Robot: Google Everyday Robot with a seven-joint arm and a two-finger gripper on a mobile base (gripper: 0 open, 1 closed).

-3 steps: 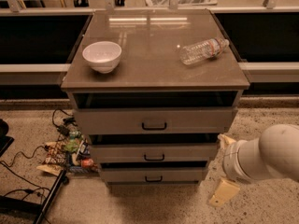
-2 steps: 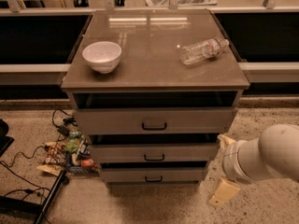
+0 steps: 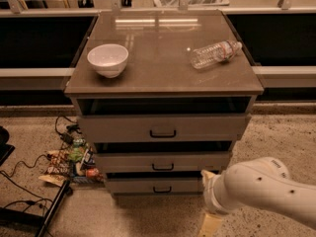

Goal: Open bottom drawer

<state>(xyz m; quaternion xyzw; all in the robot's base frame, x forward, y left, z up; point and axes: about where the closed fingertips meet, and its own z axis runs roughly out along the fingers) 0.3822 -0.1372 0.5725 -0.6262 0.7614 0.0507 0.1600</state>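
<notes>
Right, my gripper [image 3: 207,200] hangs low, jaws spread & holding nothing, just beside the bottom drawer [image 3: 133,185], lowest of three. Need to hook its black handle [image 3: 162,189] squarely, then pull straight out w/o twisting.

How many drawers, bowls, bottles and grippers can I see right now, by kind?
Drawers: 3 (top drawer, middle drawer, bottom drawer)
White bowl: 1
Plastic bottle: 1
Gripper: 1, open, low beside the bottom drawer's right end
Total: 6
</notes>
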